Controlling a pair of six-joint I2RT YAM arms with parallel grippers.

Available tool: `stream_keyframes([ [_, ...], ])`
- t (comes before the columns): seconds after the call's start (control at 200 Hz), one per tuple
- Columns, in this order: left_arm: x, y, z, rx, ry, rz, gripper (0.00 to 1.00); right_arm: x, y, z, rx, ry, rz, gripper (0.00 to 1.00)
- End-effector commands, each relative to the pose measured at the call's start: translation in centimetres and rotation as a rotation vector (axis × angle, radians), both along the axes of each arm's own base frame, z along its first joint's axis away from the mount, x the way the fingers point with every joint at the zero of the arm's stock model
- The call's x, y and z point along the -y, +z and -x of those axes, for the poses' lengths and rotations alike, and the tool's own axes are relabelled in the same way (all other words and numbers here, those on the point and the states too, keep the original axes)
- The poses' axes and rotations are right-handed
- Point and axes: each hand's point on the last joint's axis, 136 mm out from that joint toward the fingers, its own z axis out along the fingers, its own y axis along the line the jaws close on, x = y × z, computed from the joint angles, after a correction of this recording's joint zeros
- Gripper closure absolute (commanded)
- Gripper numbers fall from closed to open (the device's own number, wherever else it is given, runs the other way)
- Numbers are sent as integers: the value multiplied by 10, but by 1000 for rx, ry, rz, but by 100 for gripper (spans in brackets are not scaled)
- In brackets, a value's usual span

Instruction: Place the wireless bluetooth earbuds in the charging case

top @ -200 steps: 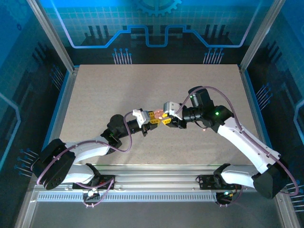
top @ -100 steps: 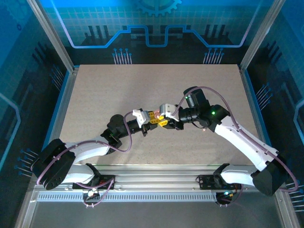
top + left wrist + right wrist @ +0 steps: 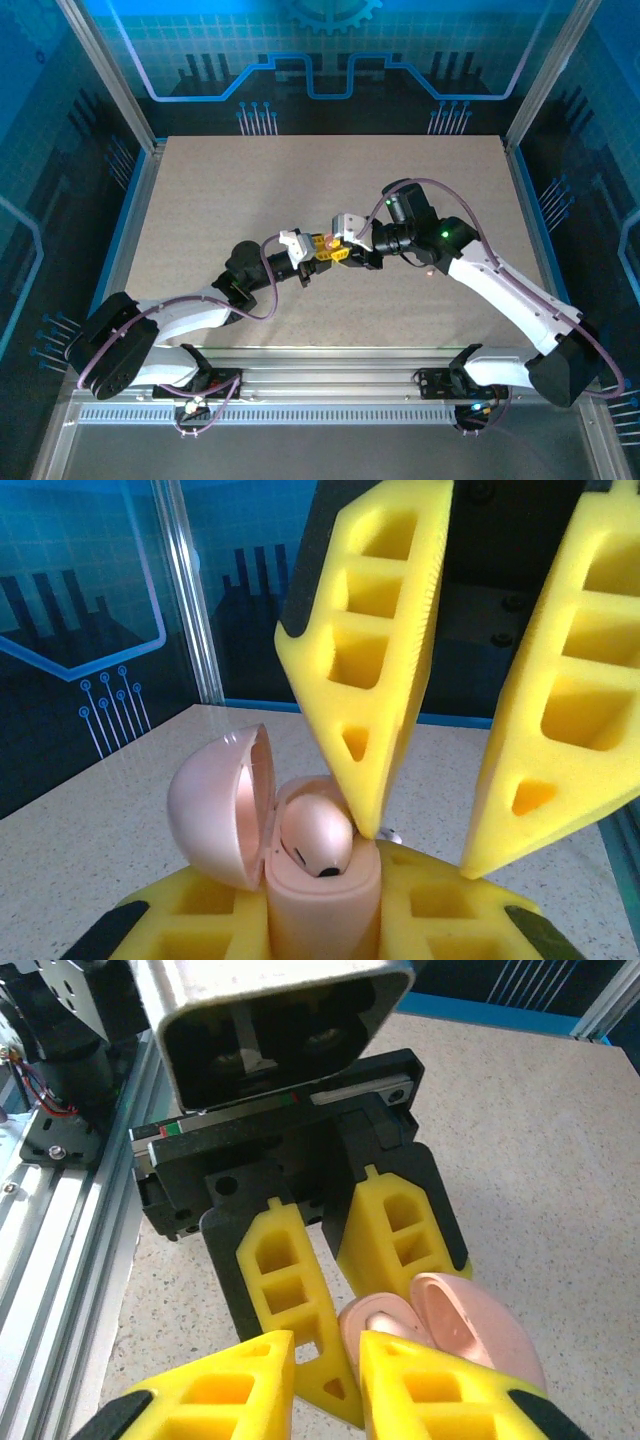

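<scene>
My left gripper [image 3: 320,251] is shut on the charging case [image 3: 322,900], a small pale pink case held upright between its yellow foam fingers [image 3: 190,920]. The lid [image 3: 215,805] hangs open to the left. One pink earbud [image 3: 315,835] sits in the case's well, its top still proud of the rim. My right gripper [image 3: 432,845] comes in from above, open, and its left fingertip [image 3: 368,820] touches the earbud at the case's edge. In the right wrist view the case [image 3: 352,1322] and lid [image 3: 465,1325] lie just beyond my right gripper [image 3: 328,1355], with nothing between its fingers.
The two grippers meet over the middle of the beige speckled table [image 3: 250,180]. Metal frame posts [image 3: 110,80] and blue walls close in the sides and back. A tiny pink speck [image 3: 429,268] lies on the table under the right arm; I cannot tell what it is.
The right arm has moved slightly left, keeping its gripper at the case held by the left gripper. The left arm has stayed still.
</scene>
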Motion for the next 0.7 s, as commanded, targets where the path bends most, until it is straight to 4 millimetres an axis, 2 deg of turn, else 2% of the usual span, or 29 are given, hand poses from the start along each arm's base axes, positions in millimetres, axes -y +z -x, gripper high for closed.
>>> stream_keyframes([
  [0.0, 1, 13, 1, 50, 5, 16, 80, 4, 18, -9, 14, -75, -39, 75],
  [0.15, -1, 2, -4, 21, 35, -2, 80, 34, 19, -27, -78, -282, -71, 72],
  [0.42, -2, -17, -9, -7, 56, -46, 80, 101, -14, -45, -347, -750, -77, 74],
  [0.52, -1, -20, -9, -8, 55, -57, 81, 129, -31, -40, -543, -934, -82, 68],
  [0.695, 0, -24, -10, -11, 49, -66, 80, 166, -65, -28, -823, -1149, -107, 70],
])
